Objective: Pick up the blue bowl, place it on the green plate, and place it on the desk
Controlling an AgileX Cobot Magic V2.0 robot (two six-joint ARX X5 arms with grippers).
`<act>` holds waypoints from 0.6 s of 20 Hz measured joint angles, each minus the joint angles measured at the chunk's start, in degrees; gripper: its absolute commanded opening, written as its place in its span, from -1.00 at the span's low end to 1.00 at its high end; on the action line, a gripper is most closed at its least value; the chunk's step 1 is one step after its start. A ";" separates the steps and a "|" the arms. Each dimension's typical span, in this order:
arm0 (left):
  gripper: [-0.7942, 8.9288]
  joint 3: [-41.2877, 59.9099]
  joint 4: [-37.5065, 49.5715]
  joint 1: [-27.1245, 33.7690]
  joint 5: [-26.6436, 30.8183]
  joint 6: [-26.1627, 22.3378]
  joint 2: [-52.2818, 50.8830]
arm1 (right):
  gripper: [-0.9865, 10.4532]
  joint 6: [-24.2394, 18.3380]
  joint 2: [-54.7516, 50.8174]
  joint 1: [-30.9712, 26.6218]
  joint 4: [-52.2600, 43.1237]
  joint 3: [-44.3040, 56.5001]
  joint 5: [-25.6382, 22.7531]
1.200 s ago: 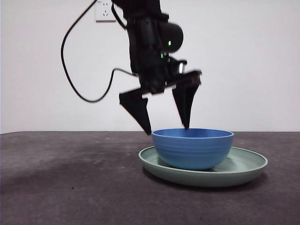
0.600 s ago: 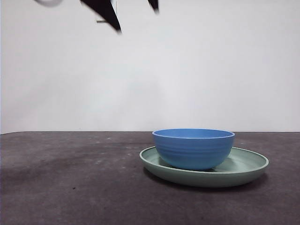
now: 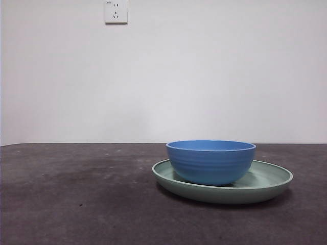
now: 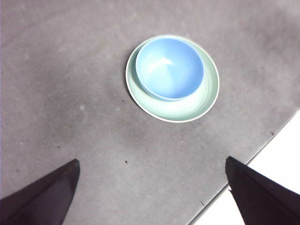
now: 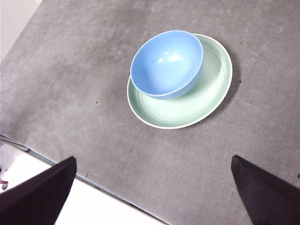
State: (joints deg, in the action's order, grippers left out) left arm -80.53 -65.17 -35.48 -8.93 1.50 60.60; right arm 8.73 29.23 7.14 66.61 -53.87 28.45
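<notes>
The blue bowl (image 3: 210, 161) is a medium blue, its outer wall lined with faint horizontal ridges. The green plate (image 3: 265, 179) is pale mint — soft concentric rings show inside it, and its rim reads lighter. The worktop (image 3: 76, 199) is dark grey-brown, matte and mottled with small specks. Behind stands a plain white wall (image 3: 214, 71) with a white socket (image 3: 115, 11). Each claw is black.
</notes>
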 measured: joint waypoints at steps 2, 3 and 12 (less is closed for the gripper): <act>0.19 10.53 5.68 0.00 0.00 0.57 -9.11 | 0.18 0.00 0.00 0.00 0.02 0.00 0.00; 0.19 16.02 8.17 0.00 0.00 0.74 -13.57 | 0.18 0.00 0.00 0.00 0.02 0.00 0.02; 0.19 28.41 9.42 0.00 0.00 0.94 -28.39 | 0.18 0.07 5.90 0.00 3.19 0.00 -0.22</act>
State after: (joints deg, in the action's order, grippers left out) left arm -52.12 -55.75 -35.48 -8.93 2.44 32.21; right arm 8.80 35.14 7.14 69.80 -53.87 28.23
